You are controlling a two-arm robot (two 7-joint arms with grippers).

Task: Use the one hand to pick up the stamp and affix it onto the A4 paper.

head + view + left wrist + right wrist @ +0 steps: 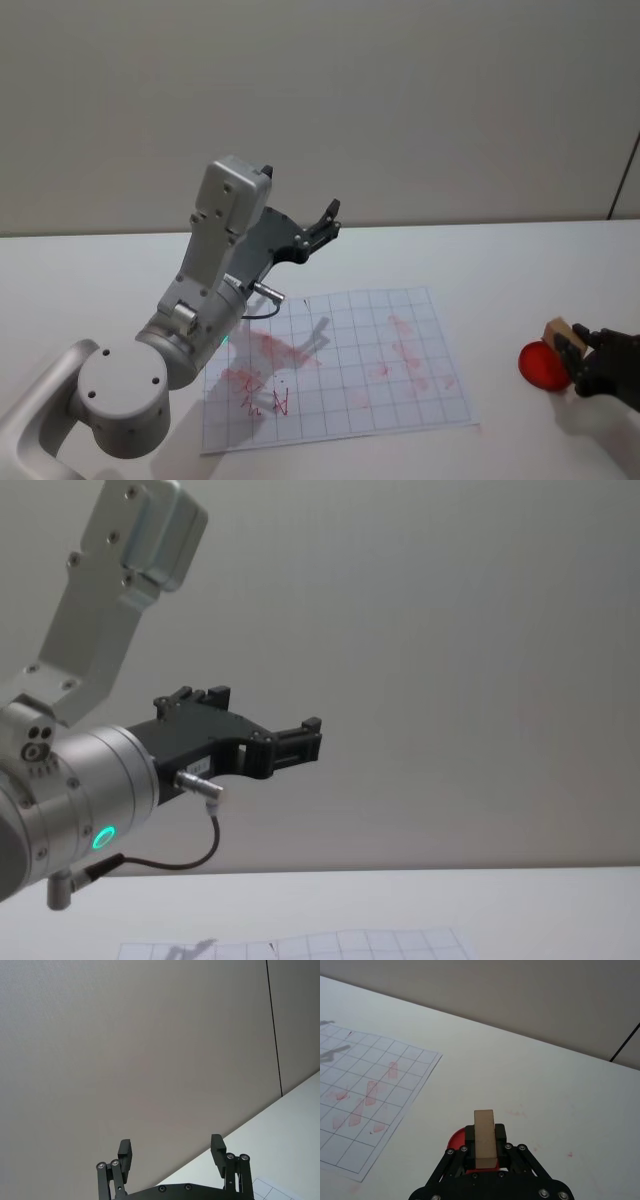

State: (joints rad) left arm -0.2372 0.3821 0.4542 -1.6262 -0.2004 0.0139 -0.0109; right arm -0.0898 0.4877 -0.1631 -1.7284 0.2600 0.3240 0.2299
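Note:
My right gripper [578, 358] sits low at the table's right edge, shut on the stamp [557, 331], a small tan-brown wooden block. In the right wrist view the stamp [484, 1136] stands upright between the black fingers [499, 1134], directly over a red ink pad [455, 1138]. The A4 paper [340, 370] lies flat at the table's middle, printed with a grey grid and marked with several red smears. It lies well to the left of the right gripper. My left gripper [328, 215] is raised high above the paper's far edge, open and holding nothing [171, 1152].
The red ink pad [542, 366] rests on the white table [480, 260] just right of the paper. The raised left arm [90, 780], with its green ring light, hangs over the paper's left part. A plain wall stands behind the table.

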